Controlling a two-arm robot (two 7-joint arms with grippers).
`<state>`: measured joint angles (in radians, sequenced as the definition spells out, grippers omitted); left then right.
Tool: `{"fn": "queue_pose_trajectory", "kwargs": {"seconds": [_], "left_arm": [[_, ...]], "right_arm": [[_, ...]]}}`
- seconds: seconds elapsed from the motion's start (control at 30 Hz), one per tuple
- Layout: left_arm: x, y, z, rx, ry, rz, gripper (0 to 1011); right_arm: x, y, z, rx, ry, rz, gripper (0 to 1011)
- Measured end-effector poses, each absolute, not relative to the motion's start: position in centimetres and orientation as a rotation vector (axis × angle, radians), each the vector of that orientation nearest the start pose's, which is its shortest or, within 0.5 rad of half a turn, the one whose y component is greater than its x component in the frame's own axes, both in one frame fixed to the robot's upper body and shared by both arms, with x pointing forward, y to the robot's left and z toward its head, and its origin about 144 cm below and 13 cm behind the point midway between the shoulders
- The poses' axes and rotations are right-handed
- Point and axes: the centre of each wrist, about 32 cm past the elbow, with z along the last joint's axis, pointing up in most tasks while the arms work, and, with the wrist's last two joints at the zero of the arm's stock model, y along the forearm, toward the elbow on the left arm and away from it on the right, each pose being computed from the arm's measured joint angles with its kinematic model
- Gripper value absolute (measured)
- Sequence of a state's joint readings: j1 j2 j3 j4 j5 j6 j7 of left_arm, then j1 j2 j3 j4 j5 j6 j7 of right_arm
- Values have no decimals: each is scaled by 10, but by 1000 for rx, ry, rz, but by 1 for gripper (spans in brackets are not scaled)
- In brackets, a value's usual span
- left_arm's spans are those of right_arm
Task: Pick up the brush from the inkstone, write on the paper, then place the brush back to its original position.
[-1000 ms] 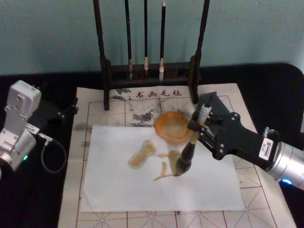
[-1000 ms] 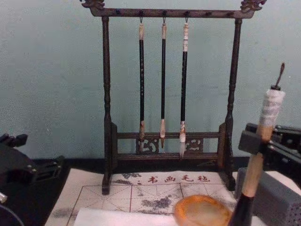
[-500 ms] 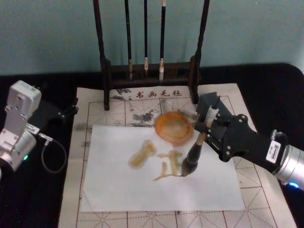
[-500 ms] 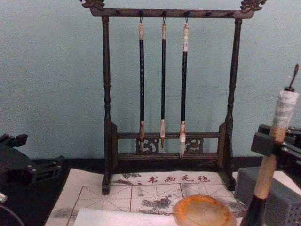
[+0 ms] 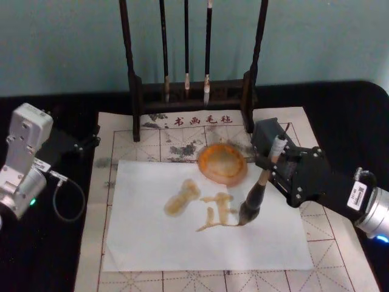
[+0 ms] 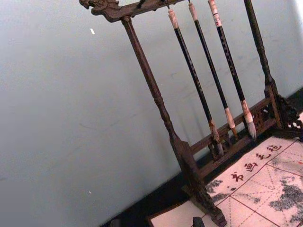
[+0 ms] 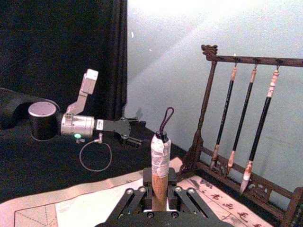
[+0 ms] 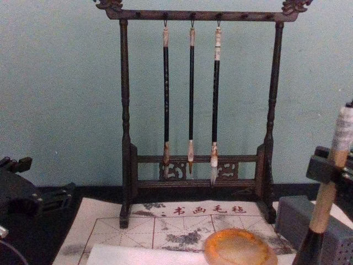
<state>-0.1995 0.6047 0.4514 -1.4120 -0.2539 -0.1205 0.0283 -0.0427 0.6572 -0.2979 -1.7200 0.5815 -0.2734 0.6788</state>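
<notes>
**Brush tip on the paper, mid-stroke**

I have the right gripper (image 5: 268,173) clenched on the handle of the brush (image 5: 256,194). The brush stands near upright, so only its tip touches the paper (image 5: 152,237) — at the end of the amber strokes. Just beyond, the inkstone (image 5: 222,163) sits empty, ready for the brush's return. My left gripper (image 5: 85,141) is parked off the mat (image 5: 331,243), fingers spread, holding nothing — clear of the writing.
</notes>
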Motion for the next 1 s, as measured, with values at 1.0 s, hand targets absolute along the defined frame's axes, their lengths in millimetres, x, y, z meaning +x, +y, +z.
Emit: {"fn": "queue_pose_trajectory", "kwargs": {"seconds": [1.0], "left_arm": [[489,310,1140,305,-285,1248,1001]], "right_arm": [[462,-299,1192,203,-164,-657,198]]}}
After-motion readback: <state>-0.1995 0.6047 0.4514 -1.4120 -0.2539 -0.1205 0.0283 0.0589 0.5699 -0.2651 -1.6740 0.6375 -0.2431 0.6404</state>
